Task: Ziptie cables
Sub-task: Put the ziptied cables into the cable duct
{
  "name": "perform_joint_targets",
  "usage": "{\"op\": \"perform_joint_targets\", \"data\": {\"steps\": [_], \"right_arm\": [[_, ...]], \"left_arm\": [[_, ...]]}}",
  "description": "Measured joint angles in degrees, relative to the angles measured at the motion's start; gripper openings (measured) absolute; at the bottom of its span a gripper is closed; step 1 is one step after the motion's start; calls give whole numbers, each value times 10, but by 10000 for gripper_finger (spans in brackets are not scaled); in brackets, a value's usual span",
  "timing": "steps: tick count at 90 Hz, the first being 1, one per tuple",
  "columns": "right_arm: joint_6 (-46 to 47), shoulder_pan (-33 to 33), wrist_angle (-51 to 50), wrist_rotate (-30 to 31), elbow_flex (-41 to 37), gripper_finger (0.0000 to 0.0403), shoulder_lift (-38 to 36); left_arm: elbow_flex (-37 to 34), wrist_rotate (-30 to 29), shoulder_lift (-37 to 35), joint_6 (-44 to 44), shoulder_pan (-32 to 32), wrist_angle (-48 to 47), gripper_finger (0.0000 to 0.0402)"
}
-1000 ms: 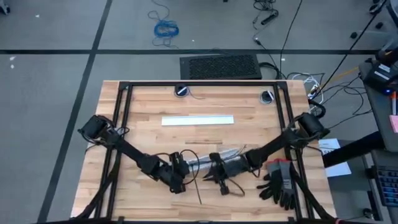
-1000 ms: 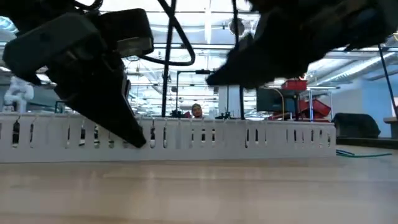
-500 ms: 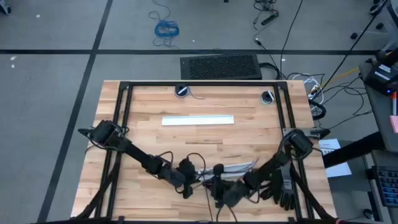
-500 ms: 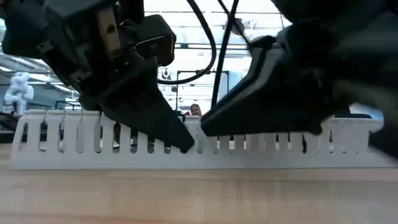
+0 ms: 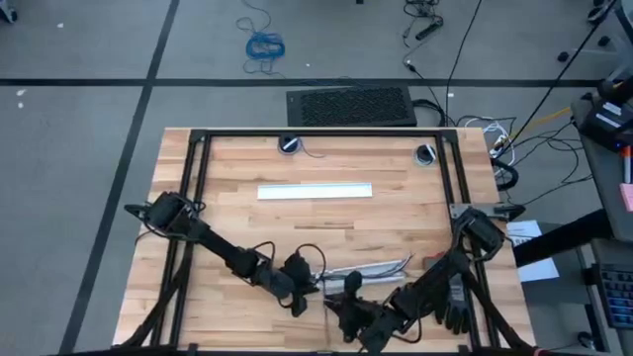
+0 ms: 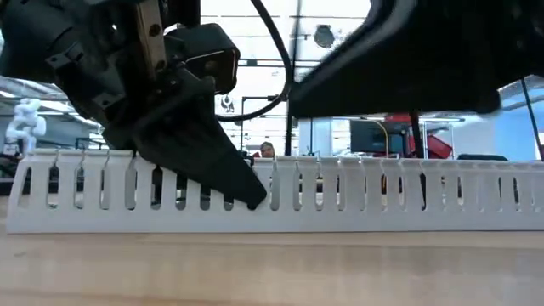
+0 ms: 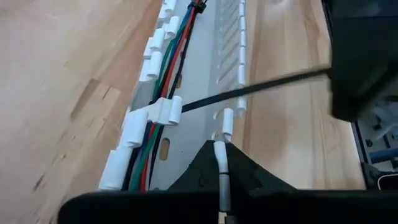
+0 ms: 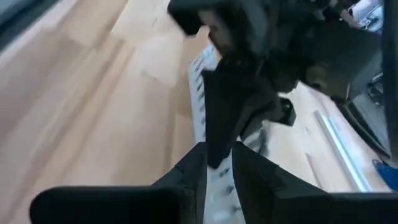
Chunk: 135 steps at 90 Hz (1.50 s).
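A white slotted strip [image 5: 371, 269] lies on the wooden table near its front edge. It also fills the low view [image 6: 382, 195]. The cables [image 7: 165, 81], red, green, blue and black wires, lie inside it along one wall. A thin dark ziptie [image 7: 267, 84] passes through a slot and runs straight across the strip to my right gripper [image 5: 346, 309], whose body hides that end. My left gripper [image 7: 221, 146] is shut on the strip's other wall well in from its left end. My left gripper pinches one upright white tab [image 7: 221, 151] of the strip's wall between its two fingers, well in from the strip's left end. The fingers [image 6: 229, 174] slant down onto it from above and the left. The strip rests flat on the table.
A second white strip [image 5: 315, 191] lies across the middle of the table farther back. Black gloves [image 5: 450, 297] lie at the near right beside my right arm. Black frame rails [image 5: 193, 198] run along both sides. A person [image 6: 268, 151] shows far behind the table.
Both grippers have gone toward the table's near edge. The slotted strip has slid along the table toward the near edge with my left gripper and stands closer in the low view.
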Motion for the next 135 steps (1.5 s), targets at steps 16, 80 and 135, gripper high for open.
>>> {"op": "perform_joint_targets", "data": {"steps": [16,80,135], "right_arm": [[12,-21,-12,5,0,64,0],[145,-7,-108,26,0,64,-11],[145,-46,-96,-17,0,64,-11]], "left_arm": [[0,-4,0,-4,1,1,0],[0,-15,0,-6,2,-4,0],[0,-26,0,-4,2,-6,0]]}}
